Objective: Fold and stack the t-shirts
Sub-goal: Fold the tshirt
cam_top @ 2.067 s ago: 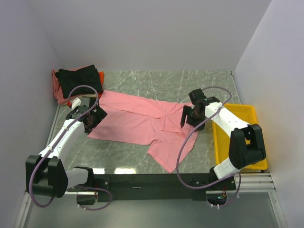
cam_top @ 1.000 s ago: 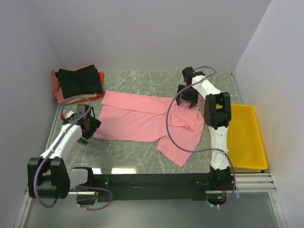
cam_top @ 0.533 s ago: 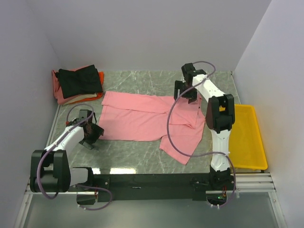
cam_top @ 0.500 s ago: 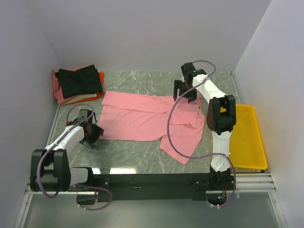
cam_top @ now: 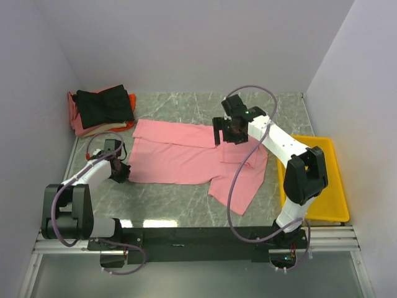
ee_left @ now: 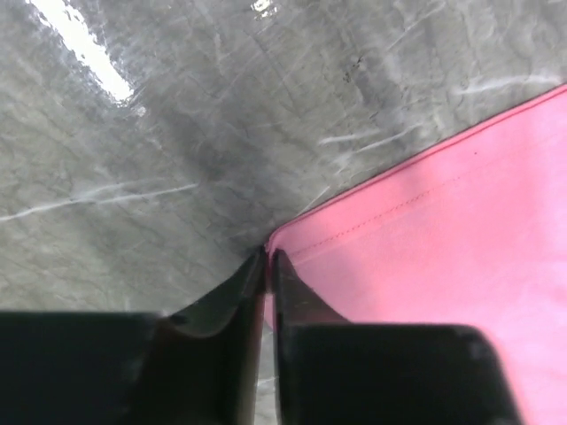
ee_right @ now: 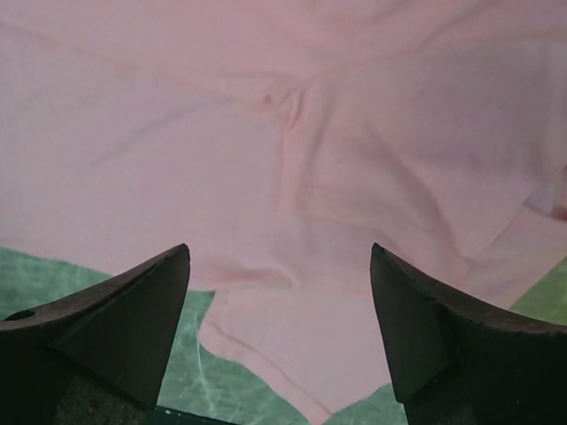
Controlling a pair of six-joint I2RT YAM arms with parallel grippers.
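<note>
At the centre of the grey-green marbled bench (cam_top: 205,105), the salmon-pink t-shirt (cam_top: 180,155) lies spread out, its body running from left to right and a flap of cloth reaching toward the near edge at its right end. Creases gather in the right-hand part, while the left-hand part lies smooth. The left tool (cam_top: 118,172) sits low at the shirt's near-left corner. In the left wrist view its two dark fingers (ee_left: 292,301) are pressed almost together, pinching the stitched corner of the hem between their tips. The hem line runs away up and to the right, with bare bench on the left. The right tool (cam_top: 227,133) stands over the far right part of the same shirt with its jaws spread wide. In the right wrist view both fingers (ee_right: 133,310) are well apart, with wrinkled pink cloth below and between them and a strip of green bench at the lower edge. The tips do not touch the cloth. In the far-left corner is a stack of folded shirts, with the black t-shirt (cam_top: 104,104) on top, the orange-red t-shirt (cam_top: 129,100) showing at its edge, and the pink t-shirt (cam_top: 75,117) beneath on the left. The stack is just beside the spread shirt's far-left corner. The yellow bin (cam_top: 325,180) stands at the right edge of the bench, apart from the shirt.
</note>
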